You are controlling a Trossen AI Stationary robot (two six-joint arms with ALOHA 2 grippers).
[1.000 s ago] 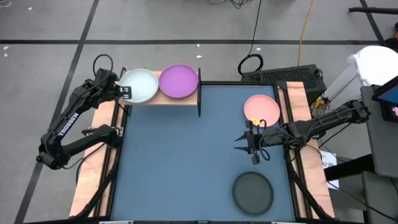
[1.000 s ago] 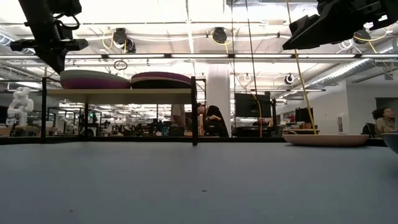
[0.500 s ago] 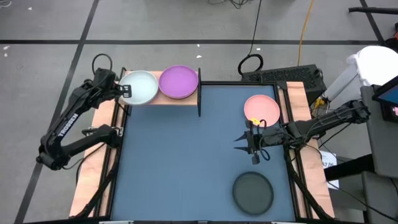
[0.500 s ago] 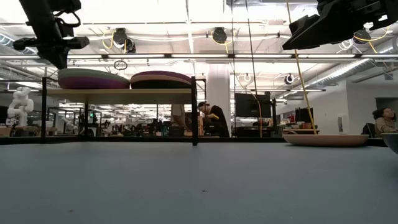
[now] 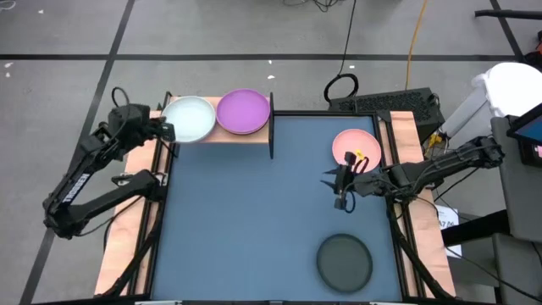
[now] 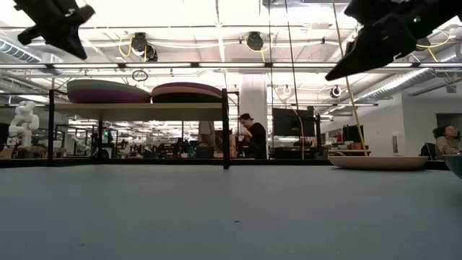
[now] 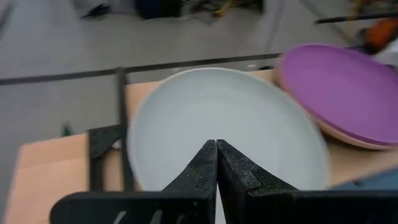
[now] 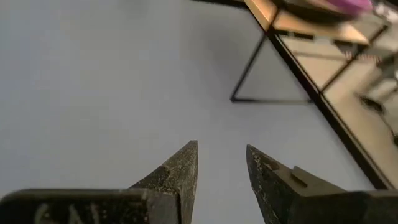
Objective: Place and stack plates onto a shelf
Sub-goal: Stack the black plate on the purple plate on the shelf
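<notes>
Matte blue-grey tabletop (image 5: pixel 254 212), light-wood shelf (image 5: pixel 246 135) w/ round shallow plates (image 5: pixel 243 110)

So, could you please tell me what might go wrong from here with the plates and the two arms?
1. The shut left pincer sits right beside the pale green plate on the shelf; a careless move could nudge that stack.
2. The open right pincer hovers beside the pink plate; coming down off-centre might push it toward the table edge.
</notes>
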